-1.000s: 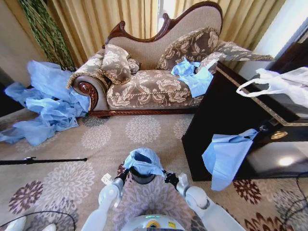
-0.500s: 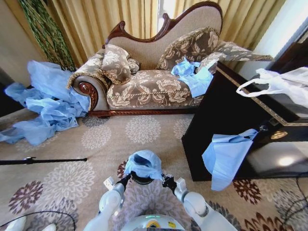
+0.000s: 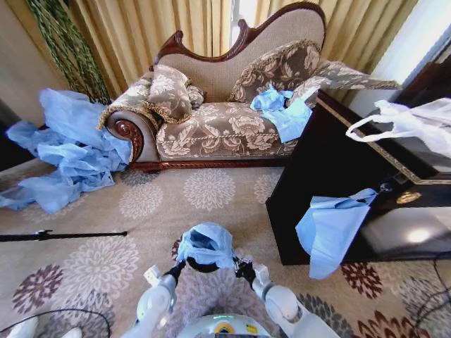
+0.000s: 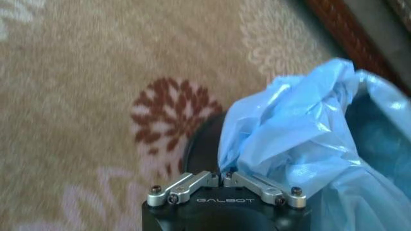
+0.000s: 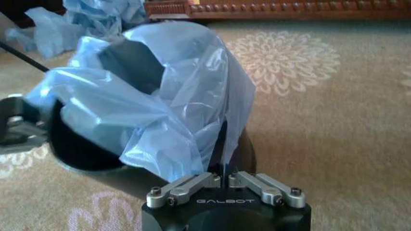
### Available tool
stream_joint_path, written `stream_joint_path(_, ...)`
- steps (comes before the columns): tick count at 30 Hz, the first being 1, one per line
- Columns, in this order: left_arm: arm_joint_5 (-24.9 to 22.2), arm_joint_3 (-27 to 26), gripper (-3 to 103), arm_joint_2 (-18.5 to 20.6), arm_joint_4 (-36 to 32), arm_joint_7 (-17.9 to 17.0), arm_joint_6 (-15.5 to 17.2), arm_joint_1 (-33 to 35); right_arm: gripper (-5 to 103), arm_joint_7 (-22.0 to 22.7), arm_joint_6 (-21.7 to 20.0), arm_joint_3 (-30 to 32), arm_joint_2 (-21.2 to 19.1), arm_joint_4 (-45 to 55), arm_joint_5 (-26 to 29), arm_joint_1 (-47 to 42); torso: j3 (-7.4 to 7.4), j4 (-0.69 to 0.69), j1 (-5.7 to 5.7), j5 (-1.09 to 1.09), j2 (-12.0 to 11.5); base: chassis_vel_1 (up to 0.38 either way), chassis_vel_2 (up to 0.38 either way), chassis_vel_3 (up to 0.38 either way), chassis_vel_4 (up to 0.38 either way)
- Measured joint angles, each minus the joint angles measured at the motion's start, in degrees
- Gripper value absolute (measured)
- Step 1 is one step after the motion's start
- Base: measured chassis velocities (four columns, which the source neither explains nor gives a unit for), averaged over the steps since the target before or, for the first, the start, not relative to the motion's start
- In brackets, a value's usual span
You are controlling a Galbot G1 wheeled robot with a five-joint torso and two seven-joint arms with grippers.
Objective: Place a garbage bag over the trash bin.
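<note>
The small black trash bin (image 3: 194, 266) stands on the carpet just in front of my base. The light-blue garbage bag (image 3: 206, 243) is draped over its top, still puffed up and crinkled, hiding most of the rim. My left gripper (image 3: 175, 269) is shut on the bag's edge at the bin's left side, my right gripper (image 3: 240, 267) on its edge at the right side. In the left wrist view the gripper (image 4: 222, 176) pinches the bag (image 4: 301, 134) beside the bin wall (image 4: 202, 147). In the right wrist view the gripper (image 5: 224, 176) pinches the bag (image 5: 160, 110) above the bin (image 5: 80, 154).
A carved sofa (image 3: 225, 127) stands ahead, with a heap of blue sheeting (image 3: 70, 155) at its left. A dark cabinet (image 3: 338, 176) is close on the right, with a blue bag (image 3: 328, 229) hanging off it and a white bag (image 3: 416, 123) on top. A black rod (image 3: 63, 234) lies on the carpet.
Both grippers have drawn back toward my base, holding the bag's edges. The bag has come with them and sits lower and nearer on the bin.
</note>
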Motion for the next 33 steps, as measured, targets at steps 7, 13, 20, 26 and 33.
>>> stream_joint_path(7, 3.32, 3.71, 0, -1.06, 2.48, 0.27, -1.07, -0.59, 0, 4.75, -0.34, -1.79, 2.33, -2.33, 1.68, 2.32, 0.0, 0.02, 0.0, 0.01, 0.0, 0.0, 0.0, 0.0, 0.0)
stream_joint_path(13, 3.33, 5.52, 0, -1.22, 3.74, -0.5, -2.17, -5.39, 0, 6.35, -0.3, -2.88, 4.01, -3.38, 2.36, 4.15, 0.01, -0.02, 0.0, -0.02, -0.01, 0.0, 0.0, 0.0, 0.0)
stream_joint_path(20, 2.24, 5.26, 0, -1.0, 3.54, -0.98, -2.73, -7.31, 0, 6.29, 0.01, -4.52, 4.51, -3.24, 1.82, 4.46, 0.01, -0.02, 0.01, -0.01, -0.01, 0.0, 0.0, 0.0, 0.0)
stream_joint_path(26, 3.47, 5.03, 0, -1.21, 3.79, 0.4, -3.46, -5.55, 0, 5.22, 1.34, -5.55, 5.45, -5.29, -1.26, 3.5, 0.0, -0.02, 0.0, -0.01, -0.01, 0.0, 0.0, 0.0, 0.0)
stream_joint_path(33, 7.29, 4.54, 0, -0.85, 8.1, 3.17, -3.42, -6.44, 0, 5.26, 1.64, -6.1, 6.7, -7.33, -1.71, 4.22, 0.0, -0.01, 0.0, -0.01, -0.01, 0.0, 0.0, 0.0, 0.0)
